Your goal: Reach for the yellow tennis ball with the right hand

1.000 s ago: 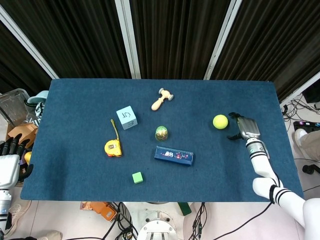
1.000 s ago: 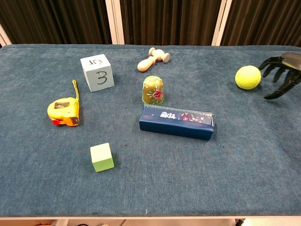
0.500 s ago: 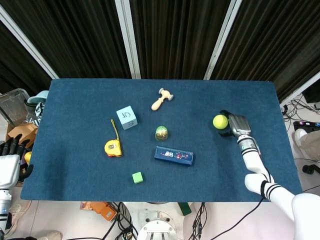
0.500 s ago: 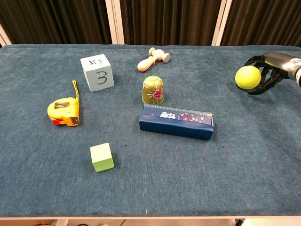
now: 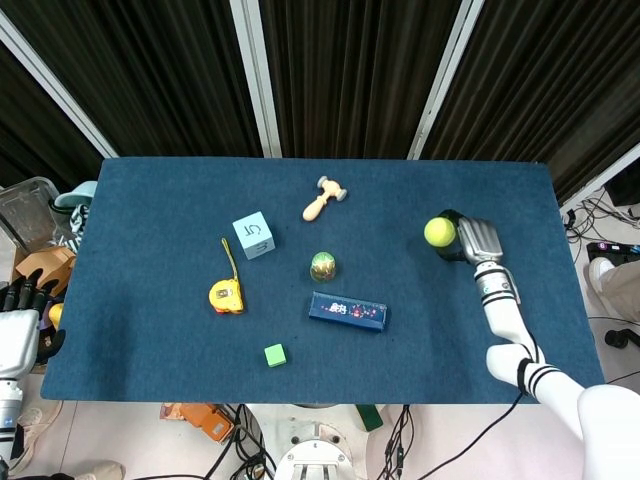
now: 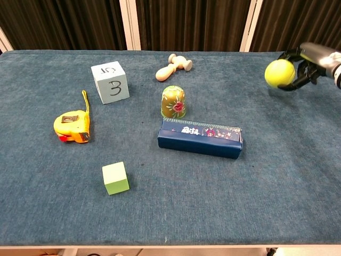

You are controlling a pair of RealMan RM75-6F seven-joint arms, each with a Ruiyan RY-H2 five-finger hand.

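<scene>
The yellow tennis ball is at the right side of the blue table, and my right hand grips it from its right side. In the chest view the ball sits between the dark fingers of the right hand and appears raised slightly off the cloth. My left hand hangs beside the table's left front corner, off the cloth, fingers apart and holding nothing.
Across the middle of the table lie a dark blue box, a gold-green bell-shaped toy, a wooden mallet, a light blue number cube, a yellow tape measure and a small green cube.
My right hand moved left to the ball, closed its fingers around it and carried it a little up and away from me. The left hand stayed still.
</scene>
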